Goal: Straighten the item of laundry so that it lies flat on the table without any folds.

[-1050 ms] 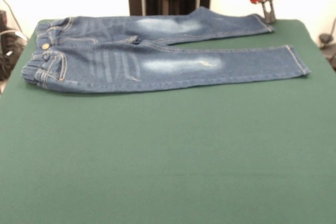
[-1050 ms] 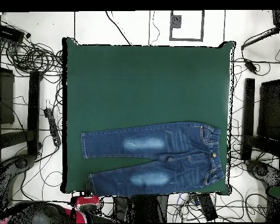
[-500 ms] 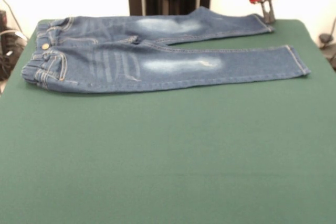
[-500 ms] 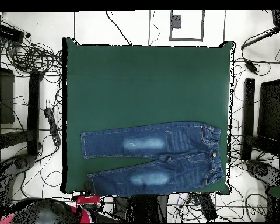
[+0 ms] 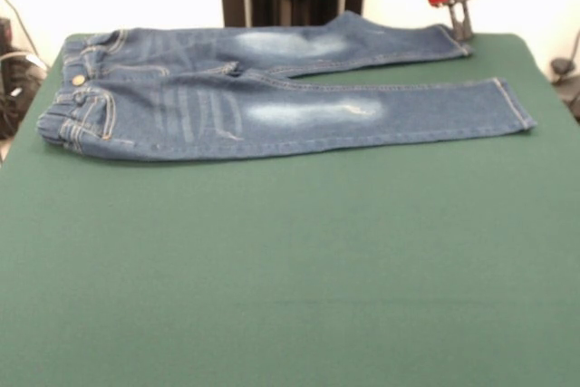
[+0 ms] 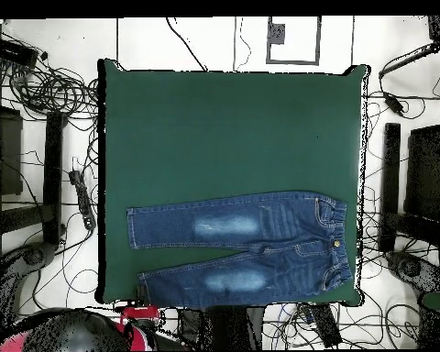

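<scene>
Front view: jeans (image 5: 272, 97) lie lengthwise, waistband left, legs right; claw (image 5: 459, 24) opening unclear.

1. The gripper (image 5: 461, 26) shows in the front view only as a red block with dark tips; the arm above is cut off by the top edge, and its opening cannot be judged.
2. In the overhead view the gripper is lost among red and dark shapes at the table (image 6: 233, 128) edge.
3. The jeans (image 5: 272, 88) button is too small to detail.
</scene>
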Tool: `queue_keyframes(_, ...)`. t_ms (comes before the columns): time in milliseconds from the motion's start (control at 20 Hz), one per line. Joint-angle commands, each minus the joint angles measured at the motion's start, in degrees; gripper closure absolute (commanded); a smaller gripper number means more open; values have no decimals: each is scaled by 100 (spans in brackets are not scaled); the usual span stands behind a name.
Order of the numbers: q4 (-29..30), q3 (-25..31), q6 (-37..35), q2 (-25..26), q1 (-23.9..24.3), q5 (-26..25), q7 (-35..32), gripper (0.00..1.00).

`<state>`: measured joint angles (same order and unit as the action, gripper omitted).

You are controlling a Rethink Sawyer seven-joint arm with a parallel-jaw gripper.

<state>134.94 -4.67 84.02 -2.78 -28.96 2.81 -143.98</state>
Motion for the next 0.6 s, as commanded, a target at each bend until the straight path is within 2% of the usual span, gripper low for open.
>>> queue_keyframes(50, 1328, 448, -1797, 1233, -12, -153, -1144, 100)
queue_keyframes(300, 1518, 737, -1817, 995, -299, 377, -1179, 100)
queue_keyframes(600, 1621, 943, -1902, 828, -387, 463, -1200, 100)
